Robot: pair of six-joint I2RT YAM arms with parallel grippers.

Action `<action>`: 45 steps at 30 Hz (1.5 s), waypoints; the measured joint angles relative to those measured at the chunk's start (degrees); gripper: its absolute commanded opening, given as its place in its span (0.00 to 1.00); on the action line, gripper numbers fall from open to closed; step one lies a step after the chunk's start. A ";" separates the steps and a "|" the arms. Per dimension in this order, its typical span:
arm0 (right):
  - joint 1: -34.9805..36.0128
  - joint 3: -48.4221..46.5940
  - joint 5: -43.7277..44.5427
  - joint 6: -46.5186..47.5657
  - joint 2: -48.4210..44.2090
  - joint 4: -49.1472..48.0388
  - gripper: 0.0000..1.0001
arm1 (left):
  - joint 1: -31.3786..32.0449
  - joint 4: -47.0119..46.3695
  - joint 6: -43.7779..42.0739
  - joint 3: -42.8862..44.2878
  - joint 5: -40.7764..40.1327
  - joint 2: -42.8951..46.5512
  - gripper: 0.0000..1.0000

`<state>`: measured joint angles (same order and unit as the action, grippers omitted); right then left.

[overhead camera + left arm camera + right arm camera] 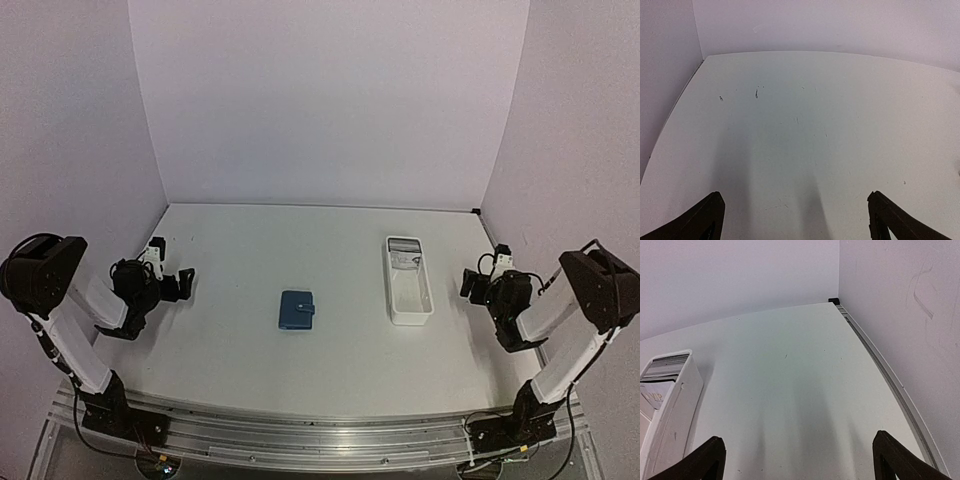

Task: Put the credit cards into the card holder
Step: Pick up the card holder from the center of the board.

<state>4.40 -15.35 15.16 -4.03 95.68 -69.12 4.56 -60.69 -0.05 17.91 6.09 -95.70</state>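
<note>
White counter (240, 260): closed card holder (296, 310) centre, cards (666, 366) in white tray (411, 318) right; my left gripper (796, 196), right gripper (799, 436) wide, empty.

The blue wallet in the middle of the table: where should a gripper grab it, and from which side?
Probably from straight above. The blue wallet lies flat and closed on the table, so no side offers room underneath. The fingers could pinch across its near and far edges, keeping off the snap tab on its right edge.
</note>
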 measured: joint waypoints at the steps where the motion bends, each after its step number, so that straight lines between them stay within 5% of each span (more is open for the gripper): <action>1: 0.00 -0.46 0.31 -0.07 -0.61 1.51 0.98 | 0.00 0.00 0.00 0.00 0.00 0.00 1.00; 10: -0.13 -14.99 -1.73 -1.88 -15.30 20.96 0.95 | 0.00 3.32 -0.50 1.09 2.38 1.40 0.99; 16: 3.08 -35.26 -10.51 -8.70 -16.52 38.91 0.90 | 0.72 29.35 3.80 19.69 14.21 11.41 1.00; 22: 24.52 -61.51 -10.88 -15.63 -1.97 59.01 0.80 | 12.22 44.61 16.00 31.10 18.95 15.47 1.00; 27: 37.33 -68.43 -10.86 -23.39 8.98 72.04 0.73 | 17.53 52.98 24.37 30.62 25.53 12.72 0.97; 32: 41.31 -69.96 -16.20 -31.76 19.19 78.55 0.69 | 18.82 58.40 27.93 31.69 30.23 4.42 0.76; 45: 40.65 -73.40 -27.50 -40.87 31.82 78.97 0.41 | 21.46 65.59 30.21 41.05 40.74 -15.74 0.71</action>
<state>45.06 -88.75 -12.34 -44.91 127.50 9.85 26.02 4.91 30.15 58.96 46.83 -111.44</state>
